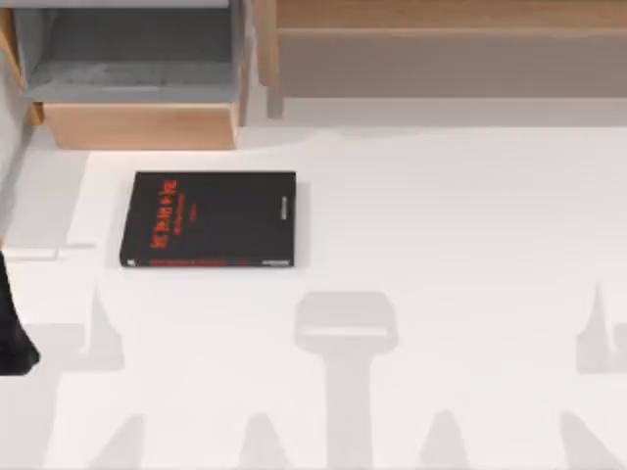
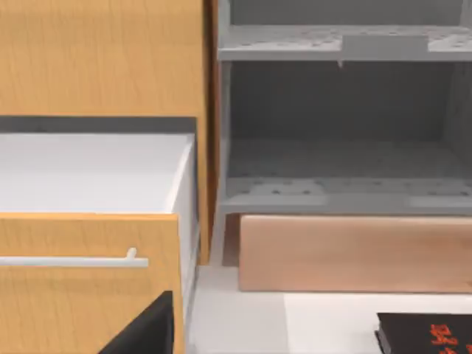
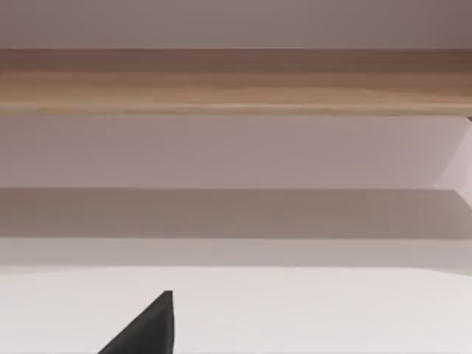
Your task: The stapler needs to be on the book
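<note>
The black book [image 1: 208,219] with red lettering lies flat on the white table, left of centre and towards the back. Its corner [image 2: 428,333] also appears in the left wrist view. The stapler is out of view. My left arm [image 1: 12,328] is a dark shape at the table's left edge, well to the front left of the book. A dark part of the left gripper [image 2: 140,333] juts into its wrist view beside a drawer front. A dark part of the right gripper [image 3: 144,330] hangs over bare table.
A grey shelf unit [image 1: 127,59] on a wooden base [image 1: 142,125] stands behind the book. Left of the unit, an open drawer [image 2: 88,169] with a white inside has a wooden front and a bar handle [image 2: 74,259]. A long wooden shelf [image 1: 441,39] runs along the back right.
</note>
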Robot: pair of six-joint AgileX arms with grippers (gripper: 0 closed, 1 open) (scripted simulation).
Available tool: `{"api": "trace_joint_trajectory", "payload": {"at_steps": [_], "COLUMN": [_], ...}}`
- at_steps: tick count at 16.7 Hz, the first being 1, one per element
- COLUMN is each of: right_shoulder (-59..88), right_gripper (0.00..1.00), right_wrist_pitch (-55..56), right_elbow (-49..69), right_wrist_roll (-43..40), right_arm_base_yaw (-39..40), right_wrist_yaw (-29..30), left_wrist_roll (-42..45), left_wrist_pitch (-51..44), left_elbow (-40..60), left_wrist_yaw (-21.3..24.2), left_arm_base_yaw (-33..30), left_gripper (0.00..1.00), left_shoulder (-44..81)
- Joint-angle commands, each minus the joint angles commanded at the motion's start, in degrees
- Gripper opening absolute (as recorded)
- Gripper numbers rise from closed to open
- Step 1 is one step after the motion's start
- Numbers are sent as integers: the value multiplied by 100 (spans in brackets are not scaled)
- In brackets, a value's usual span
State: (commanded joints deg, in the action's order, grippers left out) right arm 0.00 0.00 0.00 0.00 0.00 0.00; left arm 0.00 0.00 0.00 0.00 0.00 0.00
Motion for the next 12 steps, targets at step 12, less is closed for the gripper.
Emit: {"api": "trace_joint_trajectory", "payload": {"at_steps": [12], "right_shoulder": [0], "right_gripper": [100], "right_wrist_pitch": [0], "right_elbow": [0], "right_wrist_roll": [0], "right_arm_base_yaw": [0], "right_wrist_yaw": [0], "left_wrist_roll": [381], "left_wrist_pitch": [-1976], "left_elbow": [3112], "left_wrist_yaw": [-146], "left_arm_base_yaw": [699], "left_gripper": [100], "left_shoulder": [3143]}}
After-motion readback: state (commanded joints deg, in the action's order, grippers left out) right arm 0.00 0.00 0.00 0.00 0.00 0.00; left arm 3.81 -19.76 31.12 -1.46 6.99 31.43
